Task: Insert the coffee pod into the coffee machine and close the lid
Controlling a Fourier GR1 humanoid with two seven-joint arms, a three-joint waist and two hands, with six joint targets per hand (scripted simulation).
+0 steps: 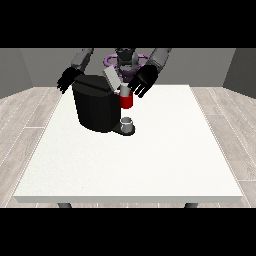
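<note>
Hand at the view's right (143,80) hangs at the far side of the bench (150,165), just right of the machine's (97,107) raised lid (112,78), with its fingers spread and fairly straight, pointing down and toward the near side. Nothing shows plainly between them. Directly below and left of that hand sits a small pale shape, which I take to be the pod (124,90), at the top of the red brew head (126,101). Whether the fingertips touch it I cannot tell, but it is not yet fully seated.

Hand at the view's left (68,80) hovers behind the machine's far left corner, fingers apart and hanging, holding nothing. A small grey cup (127,123) stands on the drip base at the machine's near right.

By my reading the insertion step is near its end: the pod still stands on top of the red brew head, not down in the slot, and the lid is tilted up, not yet closed. The next move would call for the right-side hand to seat the pod, clear it, rise over the lid's free edge and press it down toward the brew head. The lid's slant leaves little room beside the fingers, so the approach should come from above, not from the side.
</note>
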